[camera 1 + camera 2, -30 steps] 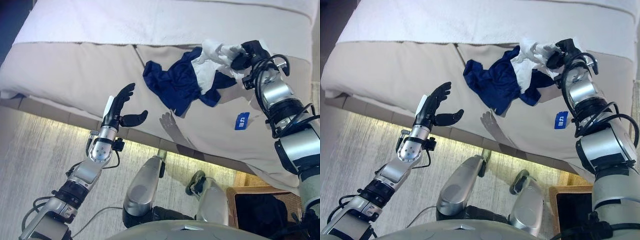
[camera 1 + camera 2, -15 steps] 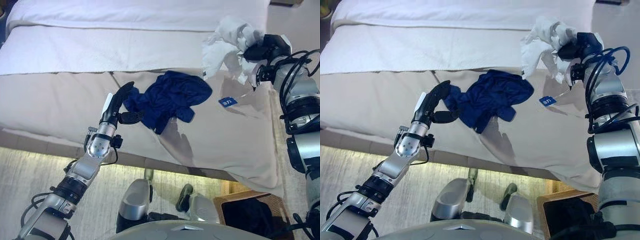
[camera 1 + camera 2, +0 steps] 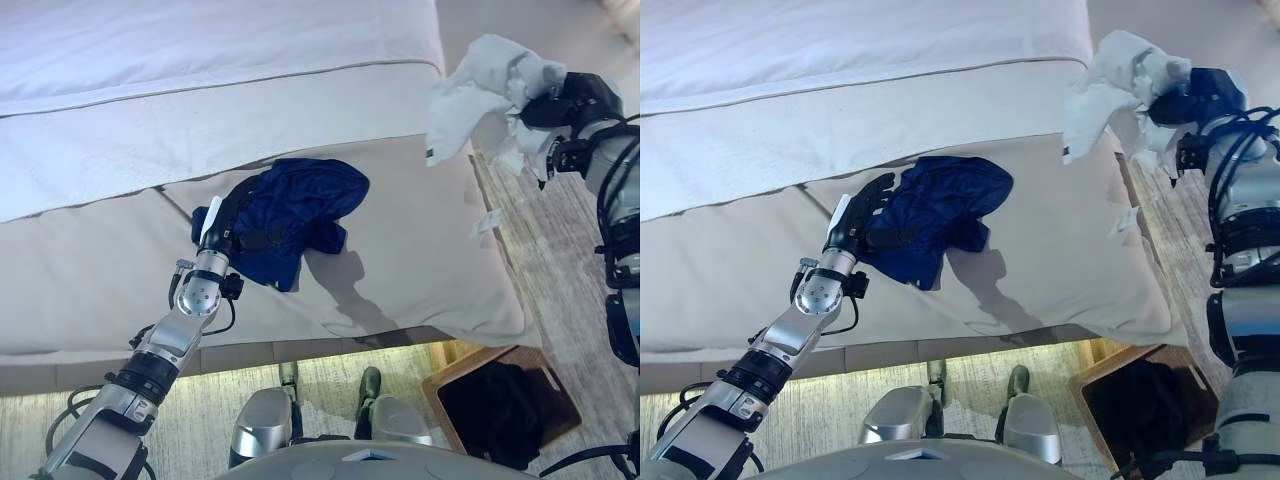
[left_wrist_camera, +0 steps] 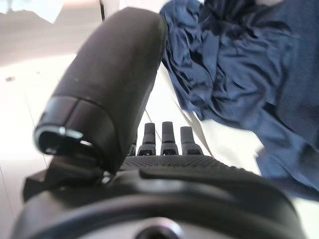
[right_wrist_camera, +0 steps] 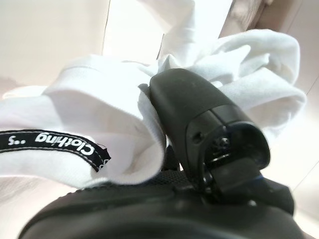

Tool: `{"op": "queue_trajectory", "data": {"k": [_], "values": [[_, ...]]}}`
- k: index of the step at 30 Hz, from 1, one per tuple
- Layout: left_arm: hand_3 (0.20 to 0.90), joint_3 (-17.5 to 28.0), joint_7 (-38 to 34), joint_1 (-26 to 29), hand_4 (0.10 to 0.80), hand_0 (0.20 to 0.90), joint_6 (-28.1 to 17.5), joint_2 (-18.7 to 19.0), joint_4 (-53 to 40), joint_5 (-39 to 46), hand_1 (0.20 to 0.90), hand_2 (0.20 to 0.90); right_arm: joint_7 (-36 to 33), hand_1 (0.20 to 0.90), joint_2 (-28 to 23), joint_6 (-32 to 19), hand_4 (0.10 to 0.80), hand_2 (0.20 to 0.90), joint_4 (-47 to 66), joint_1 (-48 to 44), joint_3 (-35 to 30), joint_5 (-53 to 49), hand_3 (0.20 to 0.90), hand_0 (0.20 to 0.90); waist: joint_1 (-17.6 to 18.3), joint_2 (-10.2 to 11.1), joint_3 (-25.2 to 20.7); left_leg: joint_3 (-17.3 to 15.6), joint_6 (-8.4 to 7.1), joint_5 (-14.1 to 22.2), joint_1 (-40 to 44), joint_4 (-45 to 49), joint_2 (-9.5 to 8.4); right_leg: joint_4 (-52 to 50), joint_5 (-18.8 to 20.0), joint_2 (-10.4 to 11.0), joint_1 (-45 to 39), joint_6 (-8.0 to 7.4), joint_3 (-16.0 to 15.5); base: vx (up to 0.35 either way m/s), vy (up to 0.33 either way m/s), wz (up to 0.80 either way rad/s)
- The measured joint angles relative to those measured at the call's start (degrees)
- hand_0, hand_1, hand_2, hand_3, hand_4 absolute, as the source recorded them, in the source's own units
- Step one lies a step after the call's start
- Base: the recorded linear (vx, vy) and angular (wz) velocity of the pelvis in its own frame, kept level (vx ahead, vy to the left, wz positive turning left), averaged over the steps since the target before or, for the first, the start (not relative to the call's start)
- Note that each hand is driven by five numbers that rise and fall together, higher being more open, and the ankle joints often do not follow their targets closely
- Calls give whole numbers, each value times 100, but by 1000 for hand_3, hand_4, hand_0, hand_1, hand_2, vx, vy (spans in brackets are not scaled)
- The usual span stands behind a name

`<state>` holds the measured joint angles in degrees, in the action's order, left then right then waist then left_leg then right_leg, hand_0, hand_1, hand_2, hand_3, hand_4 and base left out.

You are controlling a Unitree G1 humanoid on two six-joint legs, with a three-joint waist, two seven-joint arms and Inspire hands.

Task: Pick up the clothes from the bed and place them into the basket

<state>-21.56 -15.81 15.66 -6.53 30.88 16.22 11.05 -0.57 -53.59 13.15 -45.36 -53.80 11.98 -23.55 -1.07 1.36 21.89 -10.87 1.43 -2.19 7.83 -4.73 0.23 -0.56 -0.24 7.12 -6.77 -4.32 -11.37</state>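
Note:
A crumpled navy garment point(image 3: 290, 205) lies on the beige bed cover point(image 3: 100, 270) near the bed's front corner. My left hand point(image 3: 228, 215) hovers at its left edge with fingers straight, above the cloth; its wrist view shows the navy garment point(image 4: 239, 64) just past the fingers point(image 4: 169, 134). My right hand point(image 3: 570, 100) is raised beyond the bed's right corner, shut on a white garment point(image 3: 480, 85) that hangs in the air. In the right wrist view the thumb point(image 5: 199, 114) presses into the white garment point(image 5: 89, 109). A wicker basket point(image 3: 545, 375) with dark clothes inside stands on the floor at lower right.
White bedding point(image 3: 200, 60) covers the far part of the bed. A small white tag point(image 3: 487, 222) hangs at the cover's right edge. Wooden floor point(image 3: 560, 250) runs along the bed's right side, above the basket.
The camera has swung right, so the whole scene shifted. My right hand has carried the white garment off the bed past its corner. The left hand is now above the navy garment.

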Motion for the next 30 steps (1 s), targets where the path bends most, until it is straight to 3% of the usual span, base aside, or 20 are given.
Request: {"op": "queue_trajectory", "data": {"k": [2, 3, 4, 5, 6, 7, 8, 10, 11, 12, 13, 14, 15, 22, 26, 30], "values": [[900, 1, 16, 12, 800, 900, 0, -1, 0, -1, 900, 900, 34, 300, -39, 1, 100, 300, 56, 182, -103, 0, 200, 300, 89, 0, 0, -109, 16, -10, 65, -7, 18, -160, 0, -7, 86, 0, 146, -34, 3, -49], [900, 0, 22, 77, 800, 900, 0, -9, 53, -4, 900, 900, 101, 300, -45, 5, 100, 300, 96, 399, -211, 2, 200, 300, 216, -2, 1, -164, 170, -110, 102, -18, 84, -633, -48, -38, 427, -49, 300, -30, 11, -51], [900, -1, 13, 145, 800, 900, -1, -11, 94, -7, 900, 900, 158, 300, -48, 7, 100, 300, 102, 535, -255, 1, 200, 300, 297, -11, -3, -157, 190, -123, 123, -14, 172, -593, -306, -112, 561, -98, 365, -27, 13, -55], [900, -1, 17, 186, 800, 900, -2, -3, 126, -10, 900, 900, 183, 300, -50, 8, 100, 300, 102, 592, -267, 4, 200, 300, 321, 8, -6, -184, 189, -123, 148, -15, 170, -317, -273, -164, 552, -104, 415, -16, 13, -59], [900, 3, 29, 320, 800, 900, 3, 46, 280, -14, 900, 900, 251, 300, -51, 55, 100, 300, 106, 770, -295, 7, 200, 300, 403, 258, -107, -360, 165, -107, 208, -25, -10, 465, 729, -163, 547, 13, 639, -10, 14, -53], [900, 63, 4, 324, 800, 900, 5, -40, 333, -25, 900, 900, 255, 300, -55, 62, 100, 300, 127, 873, -370, 24, 200, 300, 546, 265, -140, -388, 89, -51, 310, -26, -27, 577, 736, -190, 459, 128, 630, -5, 15, -58], [900, 88, 3, 320, 800, 900, 3, -48, 322, -27, 900, 900, 261, 300, -55, 62, 100, 300, 151, 939, -408, 24, 200, 300, 552, 264, -140, -420, 87, -49, 343, -13, -27, 580, 760, -198, 444, 115, 711, 7, 10, -55], [900, 146, -1, 333, 800, 900, 1, -89, 316, -39, 900, 900, 328, 300, -80, 75, 100, 300, 170, 1132, -455, 63, 200, 300, 628, 269, -143, -451, -32, 67, 357, 251, 37, 576, 862, -272, 414, 247, 958, 8, 1, -77], [900, 145, -1, 337, 800, 900, 1, -96, 312, -43, 900, 900, 362, 300, -94, 87, 100, 300, 178, 1211, -466, 114, 200, 300, 629, 293, -152, -403, -52, 296, 297, 390, 52, 575, 894, -283, 426, 292, 1197, -11, -15, -97], [900, 148, -5, 352, 800, 900, -1, -92, 251, -45, 900, 900, 368, 300, -139, 87, 100, 300, 250, 1297, -504, 168, 200, 300, 642, 274, -166, -65, -15, 325, 334, -99, -52, 576, 892, -343, 495, 290, 1420, -17, -20, -83], [900, 150, -5, 379, 800, 900, -4, -82, 243, -47, 900, 900, 369, 300, -149, 87, 100, 300, 263, 1310, -507, 177, 200, 300, 683, 256, -171, 1, -28, 289, 269, -80, -42, 576, 893, -393, 525, 290, 1433, -16, -18, -84], [900, 175, -6, 415, 800, 900, -1, -77, 249, -46, 900, 900, 378, 300, -142, 88, 100, 300, 303, 1373, -507, 182, 200, 300, 725, 192, -176, -40, -57, 166, 216, -54, 54, 576, 892, -583, 548, 289, 1563, -31, -15, -64], [900, 179, -3, 432, 800, 900, 6, -90, 263, -46, 900, 900, 400, 300, -143, 89, 100, 300, 460, 1639, -554, 219, 200, 300, 826, 243, -199, -67, -161, 220, 286, -52, 93, 577, 893, -627, 548, 288, 1629, -36, -15, -58], [900, 183, 3, 491, 800, 900, 7, -73, 255, -102, 900, 900, 402, 300, -143, 77, 100, 300, 551, 2549, -1238, 225, 200, 300, 1174, 250, -218, -327, -208, 297, 359, -55, 41, 581, 842, -607, 587, 217, 1850, -19, -18, -21], [900, 165, 47, 489, 800, 900, 15, -88, 255, -124, 900, 900, 404, 300, -92, 77, 100, 300, 556, 2977, -1243, 229, 200, 300, 1338, 146, -296, -453, -207, 304, 319, -55, 55, 581, 817, -633, 687, 181, 1932, 18, -47, -16], [900, 138, 135, 480, 800, 900, 36, -110, 255, -156, 900, 900, 412, 300, -48, 77, 100, 300, 570, 3273, -1257, 284, 200, 300, 1463, -91, -472, -568, -207, 304, 288, -55, 88, 581, 829, -679, 761, 196, 2043, 27, -52, -15]]}}
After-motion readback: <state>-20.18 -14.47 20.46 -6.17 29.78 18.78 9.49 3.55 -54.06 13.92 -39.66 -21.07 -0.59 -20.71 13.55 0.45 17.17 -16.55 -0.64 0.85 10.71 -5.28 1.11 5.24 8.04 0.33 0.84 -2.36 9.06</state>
